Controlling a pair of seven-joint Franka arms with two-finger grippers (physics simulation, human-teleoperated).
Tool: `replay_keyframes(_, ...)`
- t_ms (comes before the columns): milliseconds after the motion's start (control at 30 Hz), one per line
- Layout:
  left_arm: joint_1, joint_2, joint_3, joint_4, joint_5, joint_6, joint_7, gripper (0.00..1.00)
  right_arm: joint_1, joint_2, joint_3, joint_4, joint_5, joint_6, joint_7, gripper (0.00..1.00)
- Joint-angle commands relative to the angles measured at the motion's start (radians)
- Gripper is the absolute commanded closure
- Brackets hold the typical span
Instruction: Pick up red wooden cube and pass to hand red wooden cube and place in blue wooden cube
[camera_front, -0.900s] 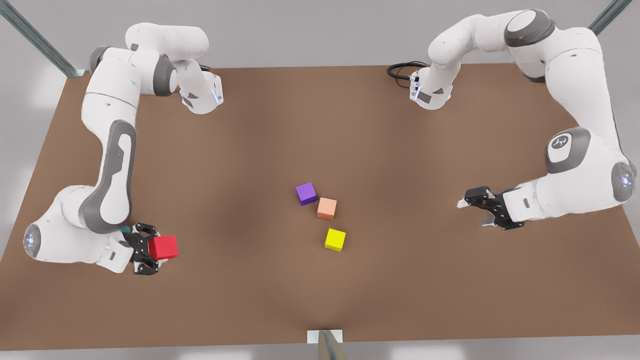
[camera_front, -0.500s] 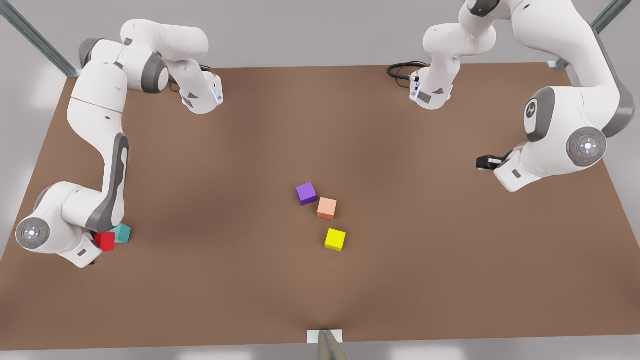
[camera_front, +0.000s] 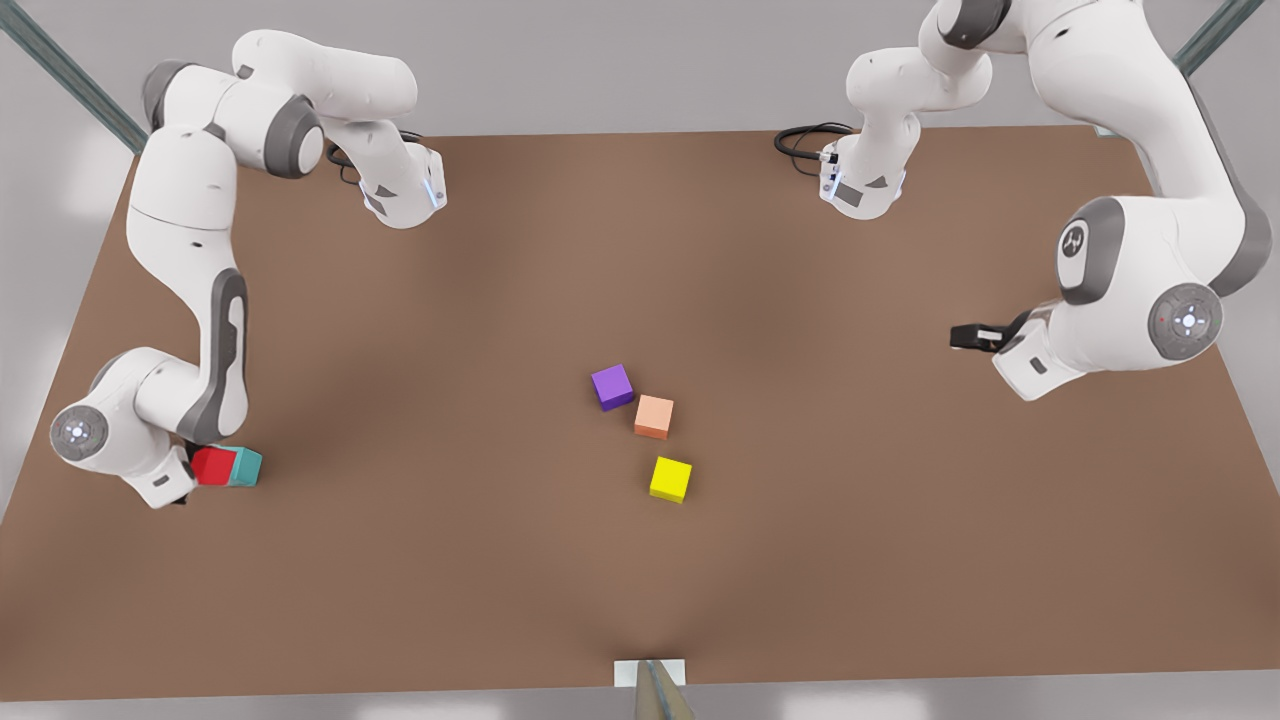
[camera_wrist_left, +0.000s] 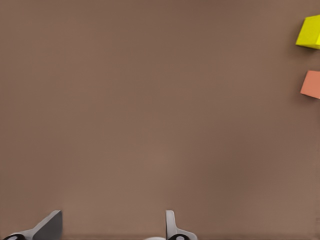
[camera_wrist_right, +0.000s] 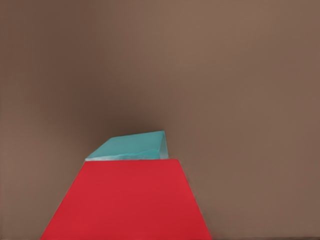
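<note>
The red wooden cube is at the front view's left, tight against the teal-blue wooden cube on the table. My right gripper is shut on the red cube, its fingers hidden under the white wrist. In the right wrist view the red cube looms close, with the blue cube just beyond it. I cannot tell whether the red cube rests on the table or hangs above it. My left gripper, the hand at the front view's right, is open above bare table; its fingertips stand apart.
A purple cube, a salmon-orange cube and a yellow cube lie near the table's middle. The yellow cube and the salmon cube also appear in the left wrist view. A black cable lies at the far edge.
The right gripper swung the red cube back toward the front view's left and brought it against the blue cube. The left arm pulled up and back, then shifted slightly.
</note>
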Motion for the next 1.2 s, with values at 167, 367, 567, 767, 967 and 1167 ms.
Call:
replay_keyframes(167, 0.002, 0.005, 0.000, 0.000, 0.000, -0.004, -0.018, 0.00, -0.012, 0.010, 0.000, -0.026, 0.009, 0.062, 0.039, 0.60)
replay_keyframes(367, 0.002, 0.007, 0.000, -0.003, 0.000, -0.006, -0.018, 0.00, -0.018, 0.014, 0.003, -0.046, 0.011, 0.061, 0.041, 0.00)
replay_keyframes(567, 0.002, 0.011, 0.000, -0.004, 0.000, -0.006, -0.019, 0.00, -0.010, 0.010, 0.004, -0.046, 0.011, 0.053, 0.041, 0.00)
replay_keyframes(767, 0.002, 0.013, 0.000, -0.004, 0.000, -0.006, -0.019, 0.00, 0.005, -0.006, 0.004, -0.046, 0.011, 0.013, 0.041, 0.00)
replay_keyframes(967, -0.001, 0.013, 0.000, -0.004, 0.000, -0.010, -0.059, 0.00, 0.036, -0.041, 0.004, -0.060, 0.011, -0.048, 0.048, 0.00)
replay_keyframes(1167, -0.001, 0.013, 0.000, -0.004, 0.000, -0.010, -0.059, 0.00, 0.134, -0.097, 0.004, -0.052, 0.033, -0.171, 0.106, 0.00)
